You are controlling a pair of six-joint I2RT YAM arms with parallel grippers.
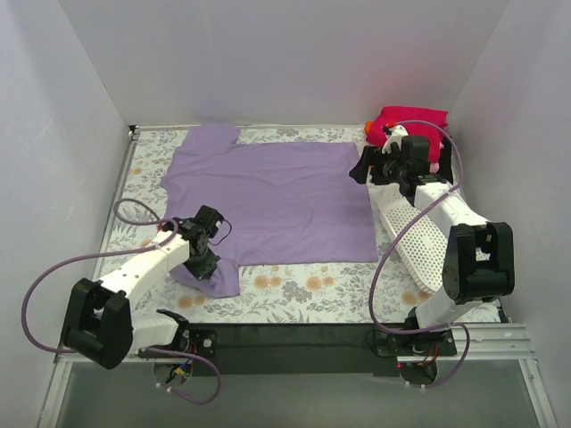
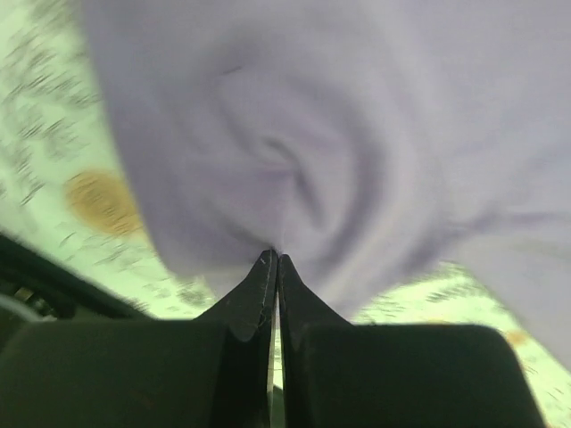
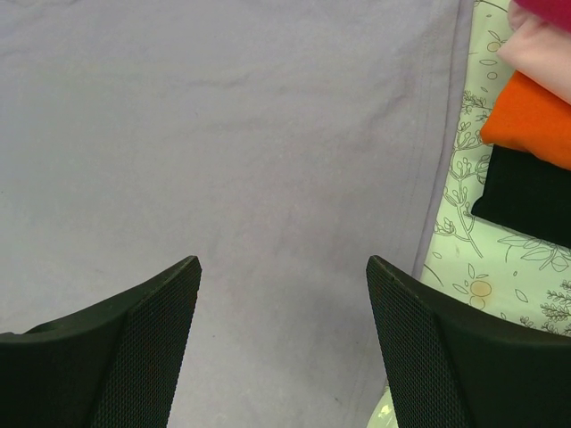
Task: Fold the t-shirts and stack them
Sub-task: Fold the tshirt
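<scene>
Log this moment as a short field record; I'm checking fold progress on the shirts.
lavender shirt: spread flat, not yet folded
left gripper: shut on the shirt's near-left corner
right gripper: open, above the shirt's right edge
folded stack: far right; magenta, pale pink, orange, black
basket: white lattice, beneath the right arm

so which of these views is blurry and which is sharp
Left wrist: blurred throughout, the lavender t-shirt and floral tablecloth smeared. Right wrist: sharp, the orange folded shirt crisp-edged. Top external: evenly lit, soft shadows, no glare.
</scene>
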